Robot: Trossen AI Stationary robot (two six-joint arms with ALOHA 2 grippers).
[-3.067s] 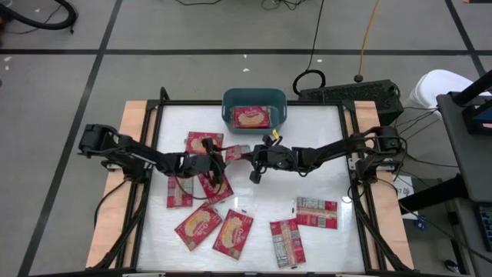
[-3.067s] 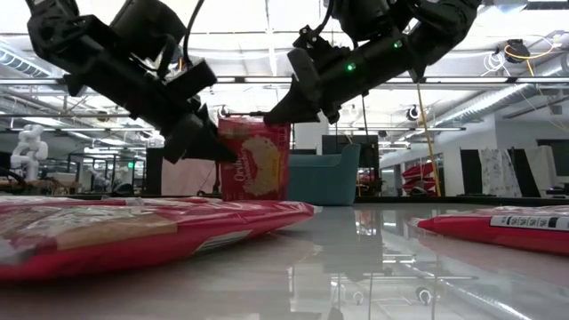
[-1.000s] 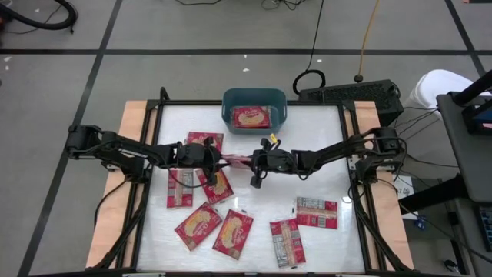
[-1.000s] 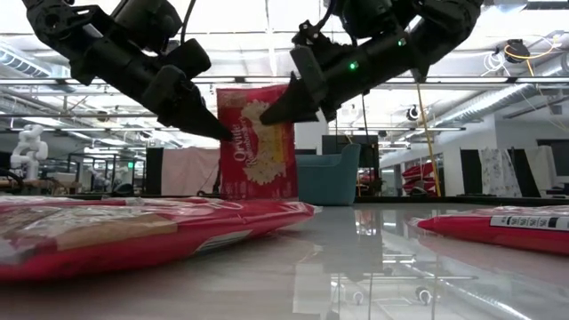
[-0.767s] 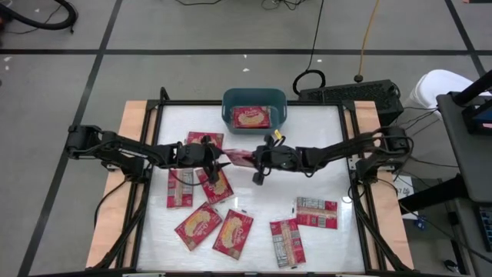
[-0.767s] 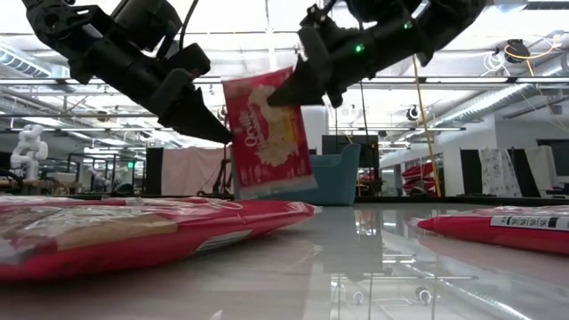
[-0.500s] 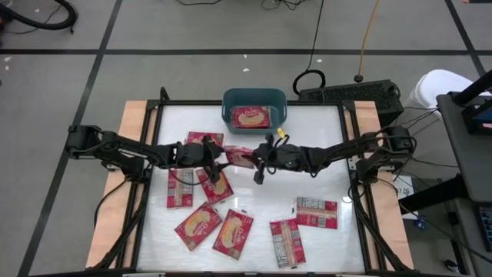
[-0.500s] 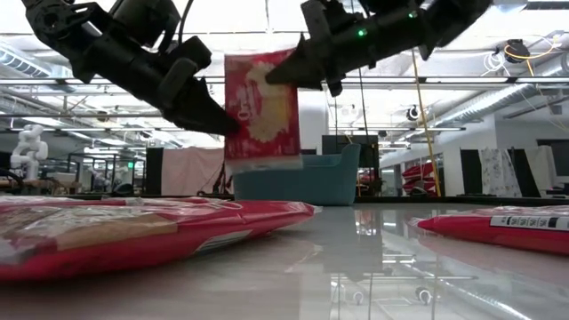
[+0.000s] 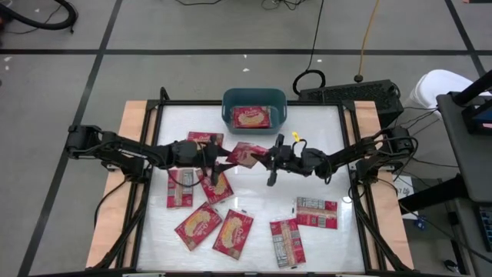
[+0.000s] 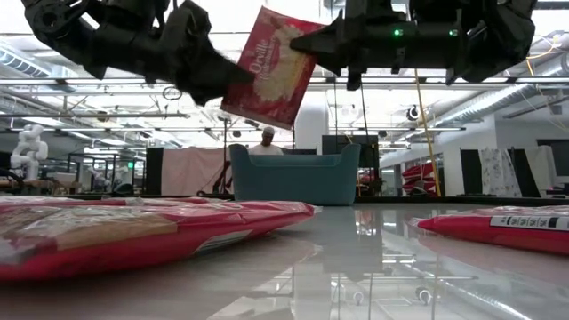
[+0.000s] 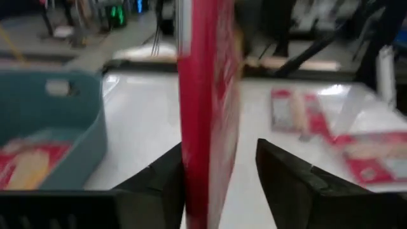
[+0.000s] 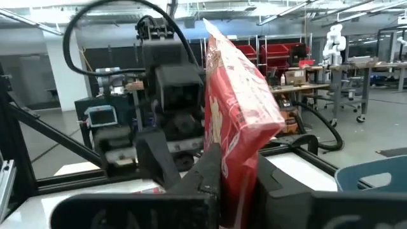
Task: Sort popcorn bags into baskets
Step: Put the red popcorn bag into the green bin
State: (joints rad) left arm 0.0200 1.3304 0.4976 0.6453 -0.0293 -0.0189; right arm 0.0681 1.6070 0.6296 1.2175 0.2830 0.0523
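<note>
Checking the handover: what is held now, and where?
The right gripper pinches one popcorn bag by its edge, in the air; the left gripper is open.

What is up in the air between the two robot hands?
A red popcorn bag, in the low view. The right gripper pinches its edge; the left gripper sits open beside it.

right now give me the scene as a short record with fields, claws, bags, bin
right claw: shut on the lifted bag, above the table centre
left claw: fingers apart either side of the lifted bag's other end
lifted bag: red popcorn bag, tilted, in the air, in front of the bin
bin: teal, at the table's far edge, one popcorn bag lying inside
loose bags: red, flat on the table, mostly left and near side
</note>
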